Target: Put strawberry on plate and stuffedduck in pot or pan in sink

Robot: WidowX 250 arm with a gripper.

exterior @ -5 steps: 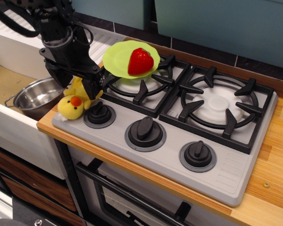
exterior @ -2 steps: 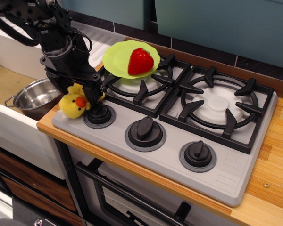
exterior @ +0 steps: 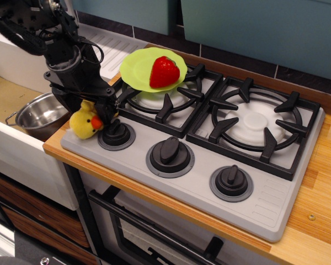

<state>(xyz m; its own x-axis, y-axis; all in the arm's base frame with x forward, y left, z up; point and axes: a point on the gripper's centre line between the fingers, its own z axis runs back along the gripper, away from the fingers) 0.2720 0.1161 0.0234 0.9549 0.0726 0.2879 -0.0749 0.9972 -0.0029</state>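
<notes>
The yellow stuffedduck (exterior: 83, 126) sits on the front left corner of the stove, beak pointing right. My gripper (exterior: 91, 114) has come down over it, with one black finger on each side of its body, shut on the duck. The red strawberry (exterior: 164, 72) lies on the lime-green plate (exterior: 133, 67), which rests on the back left burner. The steel pot (exterior: 39, 114) stands in the sink (exterior: 3, 95), just left of the duck and lower down.
The grey stove (exterior: 276, 207) has two black burner grates (exterior: 256, 124) and three knobs; the nearest knob (exterior: 116, 132) is right beside the duck. The white drainboard (exterior: 113, 47) lies behind the arm. The wooden counter (exterior: 320, 182) runs on the right.
My gripper has dropped lower over the duck and its fingers have drawn in around it. The duck has turned more upright, its beak shifting right. The strawberry and plate have not moved.
</notes>
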